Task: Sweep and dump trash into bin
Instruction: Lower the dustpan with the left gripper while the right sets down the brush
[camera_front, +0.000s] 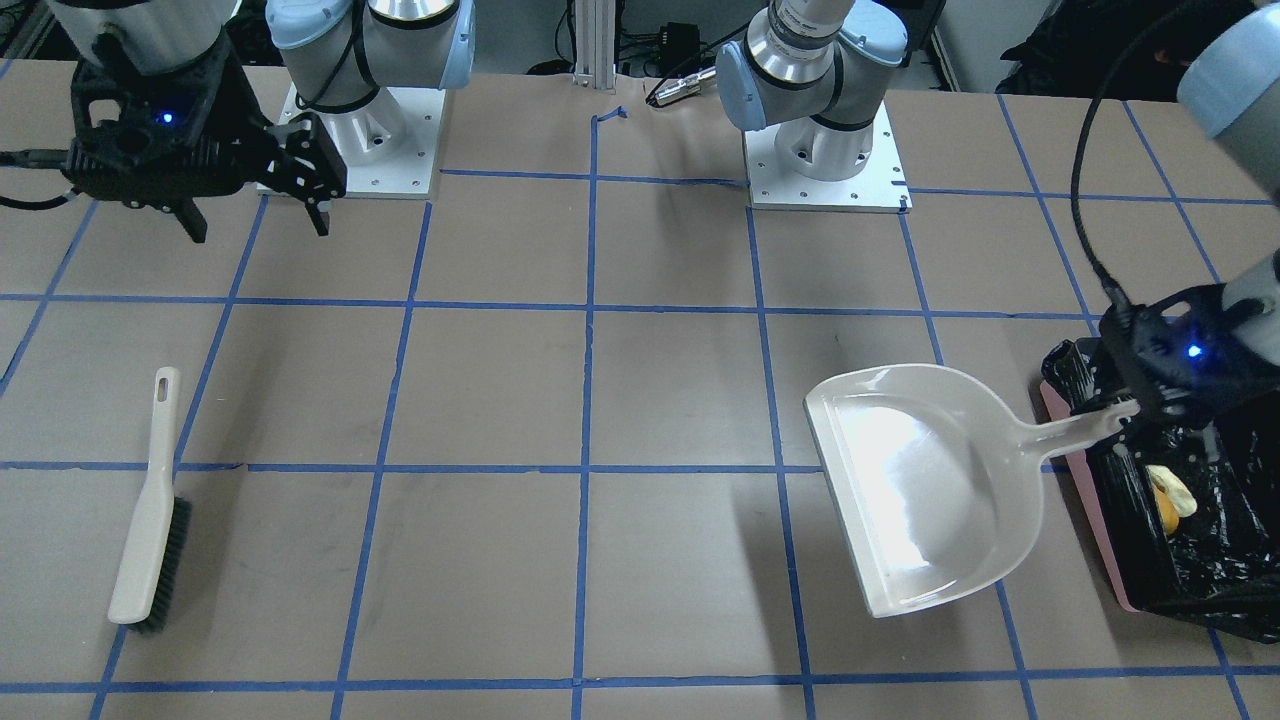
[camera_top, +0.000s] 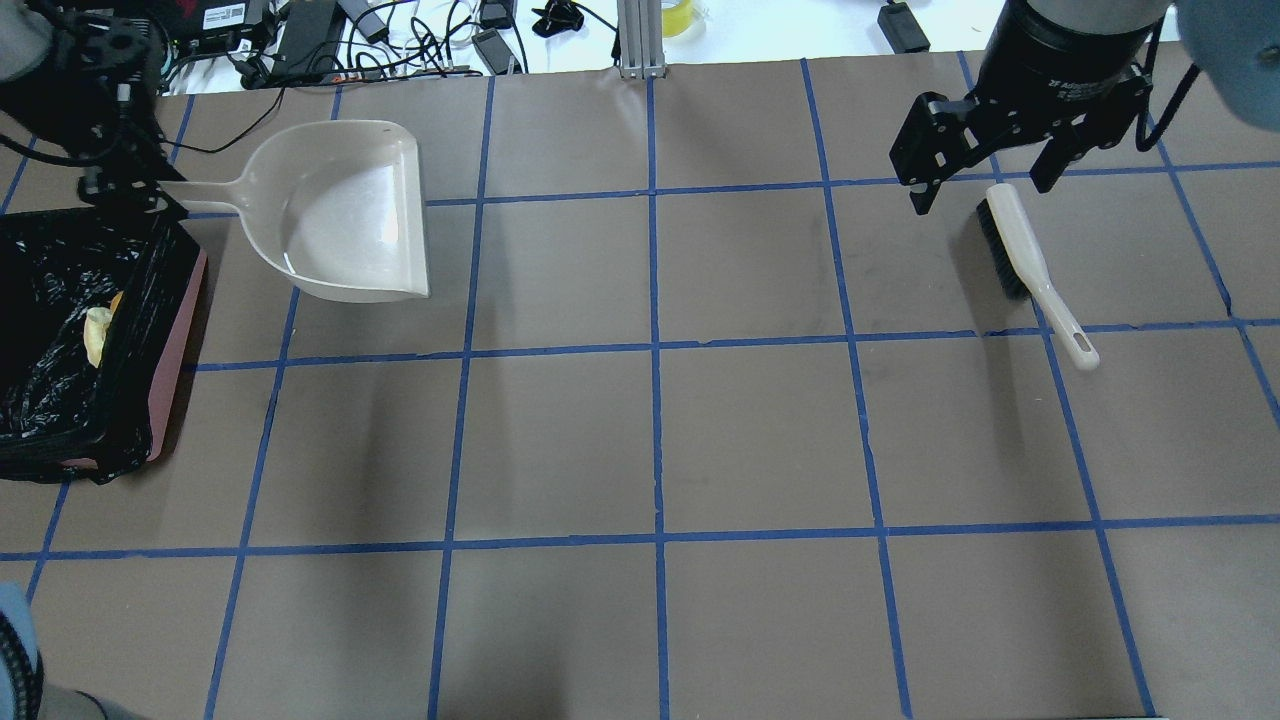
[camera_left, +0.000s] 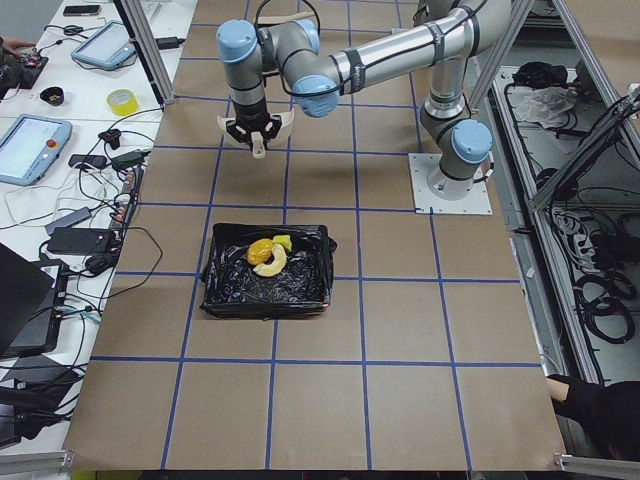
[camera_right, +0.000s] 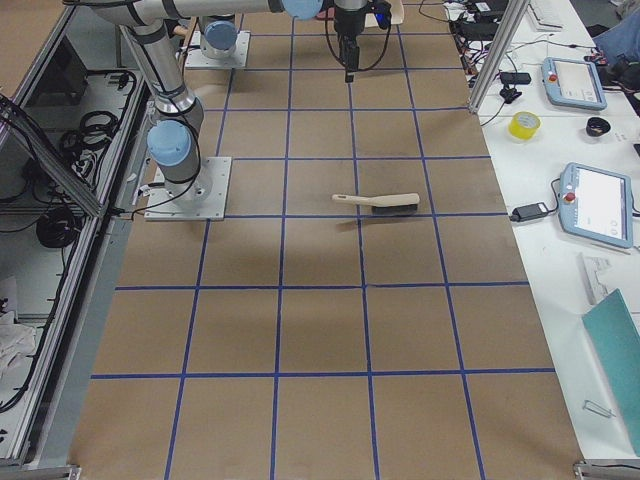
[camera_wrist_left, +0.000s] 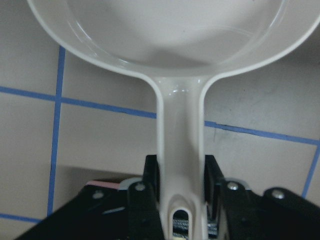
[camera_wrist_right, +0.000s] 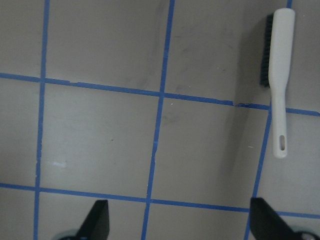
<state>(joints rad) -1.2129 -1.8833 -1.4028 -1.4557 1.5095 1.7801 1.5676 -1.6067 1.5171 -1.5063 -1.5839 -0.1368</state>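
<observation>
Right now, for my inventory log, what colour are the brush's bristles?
The brush has black bristles; the front-facing view shows it best.

Two silver-grey arms with pale-blue joint caps and black gear at the wrists.
The left arm (camera_left: 395, 50) and right arm (camera_right: 165, 75) are smooth metal tubes bolted to white square base plates (camera_front: 870, 185) dotted with small screws. The left gripper (camera_wrist_left: 182, 175) and right gripper (camera_front: 258, 228) are black and angular, each with a small blue light (camera_front: 167, 118). A black cable (camera_front: 1083, 200) loops along the left forearm.

Brown table (camera_top: 560, 440) under blue tape grid (camera_top: 655, 400), cluttered white bench (camera_right: 600, 140) alongside.
</observation>
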